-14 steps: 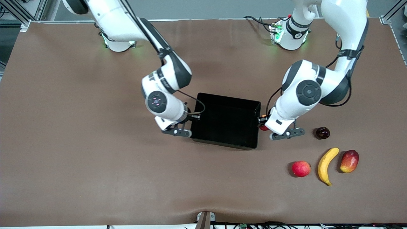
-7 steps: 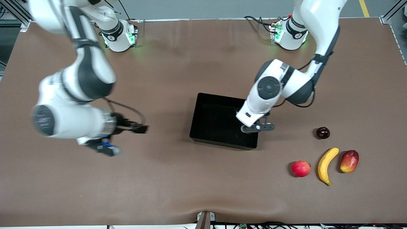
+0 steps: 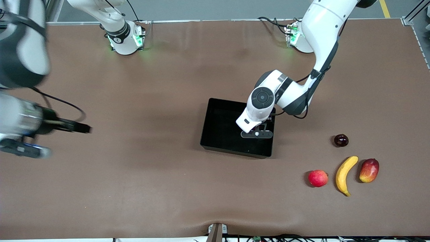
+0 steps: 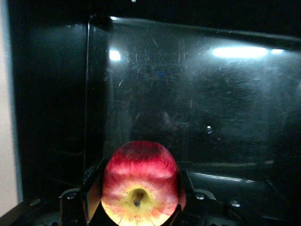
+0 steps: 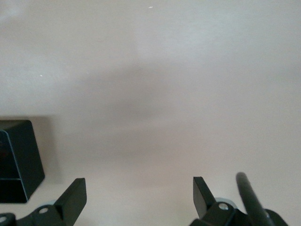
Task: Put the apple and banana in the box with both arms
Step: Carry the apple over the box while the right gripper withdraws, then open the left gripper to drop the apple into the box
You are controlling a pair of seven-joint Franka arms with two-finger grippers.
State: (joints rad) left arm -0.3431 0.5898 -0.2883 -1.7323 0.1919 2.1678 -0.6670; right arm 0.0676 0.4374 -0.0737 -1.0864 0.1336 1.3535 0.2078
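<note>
Box [image 4: 197,94]: glossy black plastic, floor finely scratched, glare patches from overhead lights. Held apple [image 4: 139,181]: smooth waxy skin, red streaked into pale yellow at the stem dimple. Bench [image 3: 134,188]: matt brown sheet, cloth- or rubber-like, faintly rippled at the edge nearest the front camera. Arms: smooth white shells with a soft sheen, black joint bands. Right gripper [image 5: 140,197]: matt black plastic jaws. Banana [image 3: 345,175]: dull yellow peel.

This looks like a robot lab. Two big white robot arms [image 3: 285,94] are fixed to a long brown worktop [image 3: 151,185]. Wires and green lights sit at their bases [image 3: 126,40], and metal frame bars [image 3: 411,15] stand at the corners.
</note>
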